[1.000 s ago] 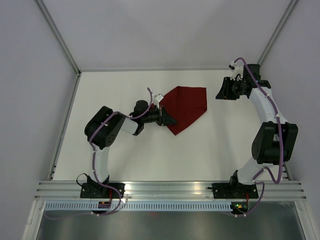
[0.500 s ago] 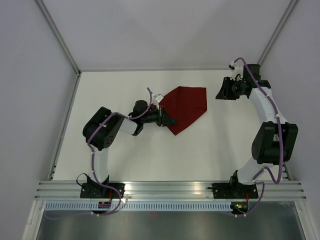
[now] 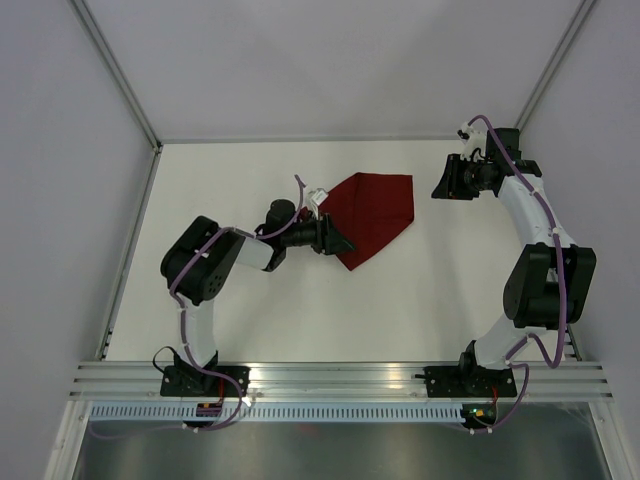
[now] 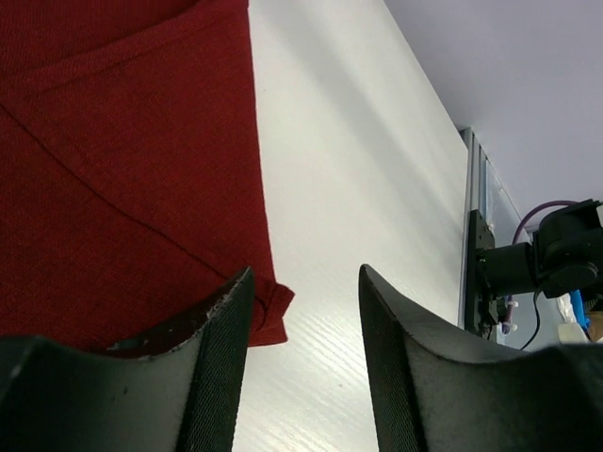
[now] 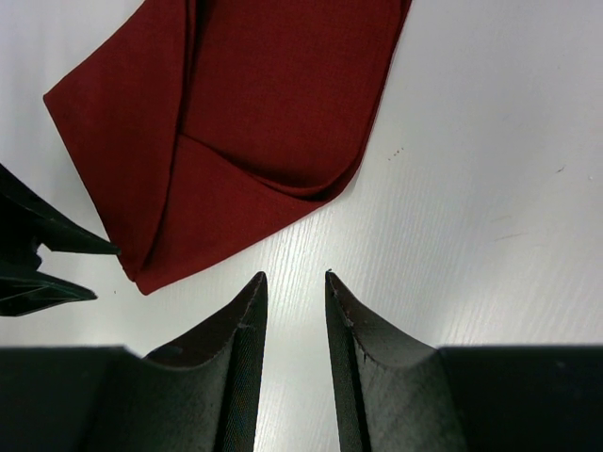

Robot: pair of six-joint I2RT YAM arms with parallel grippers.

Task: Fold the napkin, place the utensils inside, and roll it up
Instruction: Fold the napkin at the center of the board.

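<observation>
The napkin (image 3: 372,212) lies folded on the far counter (image 3: 300,310), with the left gripper (image 3: 340,240) open at its near-left edge — closing there may snag one layer and drag the fold apart. The right gripper (image 3: 440,180) hangs narrowly parted and empty — no fork visible.

Napkin (image 3: 372,215) lies on table (image 3: 300,310), middle of the far half. Left gripper (image 3: 340,243) is at its near-left edge, by the near corner. Right gripper (image 3: 442,183) is right of napkin, apart from it.
</observation>
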